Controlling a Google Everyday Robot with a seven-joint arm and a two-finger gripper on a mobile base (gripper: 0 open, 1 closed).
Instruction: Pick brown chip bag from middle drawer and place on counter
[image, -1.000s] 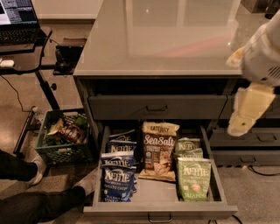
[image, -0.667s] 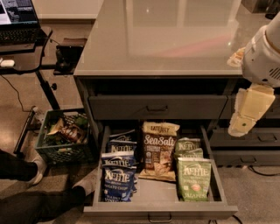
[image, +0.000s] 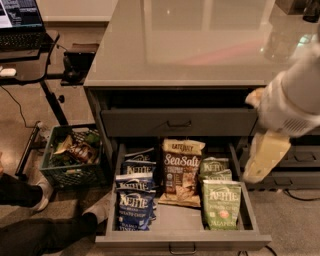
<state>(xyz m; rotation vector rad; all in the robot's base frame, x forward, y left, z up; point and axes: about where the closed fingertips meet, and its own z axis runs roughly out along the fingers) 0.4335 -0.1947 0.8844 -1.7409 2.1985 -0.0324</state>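
Note:
The brown chip bag with "Sea Salt" lettering lies flat in the middle row of the open middle drawer. Blue Kettle bags lie to its left and green Kettle bags to its right. The glossy counter spans the top above the drawers. My white arm comes in from the right, and its cream lower segment hangs just right of the drawer, above the green bags' side. That segment is my open gripper.
The upper drawer stands slightly pulled out above the open one. A green crate of snacks sits on the floor at left. A desk with a laptop stands at far left. A person's legs and shoes lie at the bottom left.
My arm's cream segment has moved down and a little left, closer to the drawer's right side. The bags and drawers have not moved.

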